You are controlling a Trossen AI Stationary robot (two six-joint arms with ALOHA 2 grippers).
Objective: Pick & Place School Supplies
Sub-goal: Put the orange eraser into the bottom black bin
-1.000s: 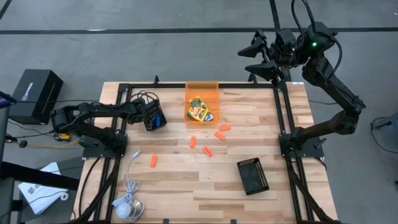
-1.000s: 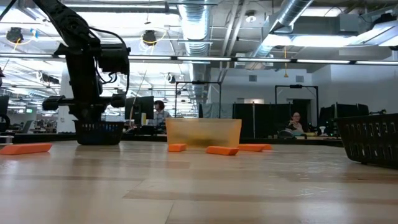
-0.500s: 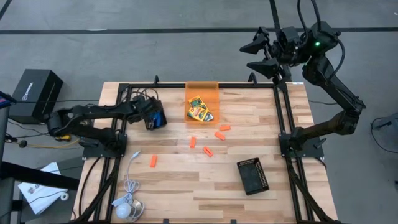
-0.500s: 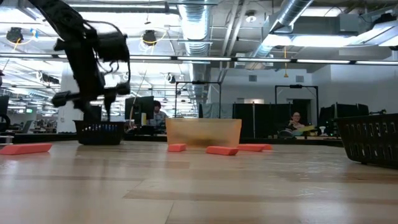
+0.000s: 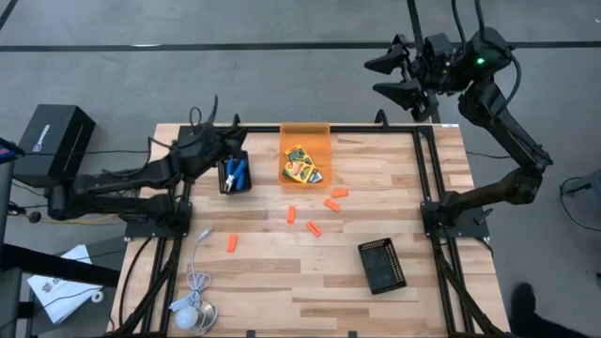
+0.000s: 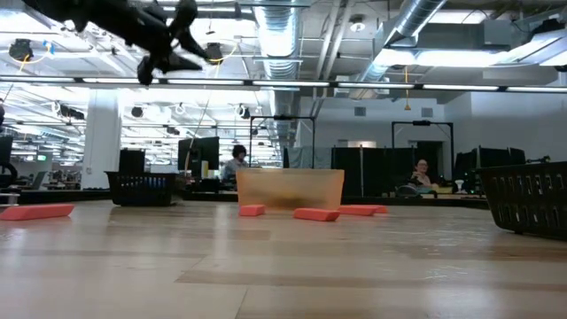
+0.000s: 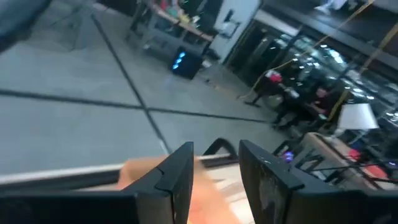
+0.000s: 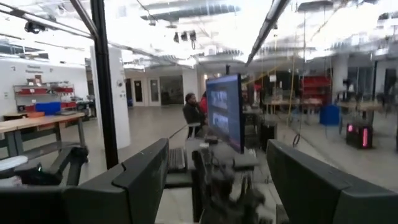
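Note:
Yellow-and-green crayon boxes [image 5: 300, 164] lie in the orange bin [image 5: 305, 132] at the table's far side. Several stubby orange pieces [image 5: 314, 228] are scattered mid-table, and one more [image 5: 231, 243] lies farther left. The blue-handled scissors [image 5: 237, 174] lie in a small black tray [image 5: 223, 176]. My left gripper [image 5: 208, 130] [image 6: 182, 35] [image 7: 214, 168] is open and raised high, just to the far side of that tray. My right gripper [image 5: 394, 75] [image 8: 217, 180] is open and hangs in the air beyond the table's far right corner.
A second black tray [image 5: 382, 266] sits at the near right. A white cable with a round puck [image 5: 192, 310] lies at the near left corner. A black frame [image 5: 427, 169] runs along the table's sides. A black box [image 5: 52, 141] stands off the table's left.
My left gripper has risen from the small black tray, swung up and toward the table's far edge, and tipped from pointing down to about level. The blue scissors now show lying in that tray. My right gripper drifted slightly away from the table.

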